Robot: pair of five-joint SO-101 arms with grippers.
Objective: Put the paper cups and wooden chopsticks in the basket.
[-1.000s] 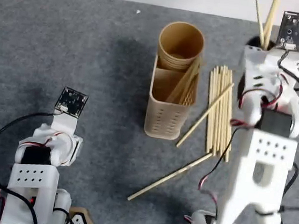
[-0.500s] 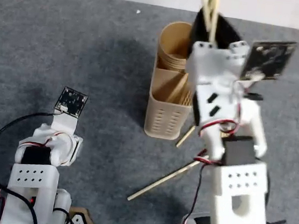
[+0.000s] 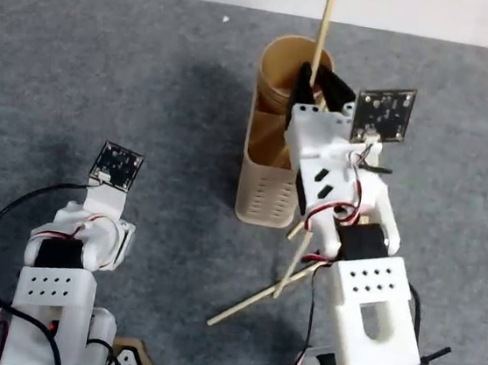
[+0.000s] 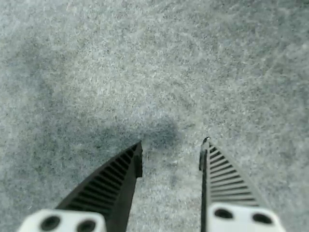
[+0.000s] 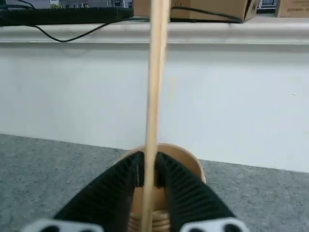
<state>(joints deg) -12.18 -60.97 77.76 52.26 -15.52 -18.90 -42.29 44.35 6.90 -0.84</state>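
Grey felt-like cloth (image 3: 108, 61) is covering the table, and a white wall (image 5: 241, 96) is rising behind it. We are seeing the right gripper (image 5: 148, 166) pinching a pale wooden chopstick (image 5: 154, 87), which is standing upright between its black fingers. We cannot tell whether a second stick is hiding behind it. The gripper is hanging right over the stack of brown paper cups (image 3: 279, 68), which is sitting in the far compartment of the tan perforated plastic basket (image 3: 265, 194).

A second ago this arm was holding its load up at the table's right side, beyond the chopstick bundle. It has since swung across to the basket and is now covering that bundle. Two loose wooden chopsticks (image 3: 252, 307) are lying on the cloth just beside the basket's near end, crossing each other under the arm.

Well apart, the left gripper (image 4: 171, 150) is hovering over bare cloth with its jaws spread, and it is staying where it was.
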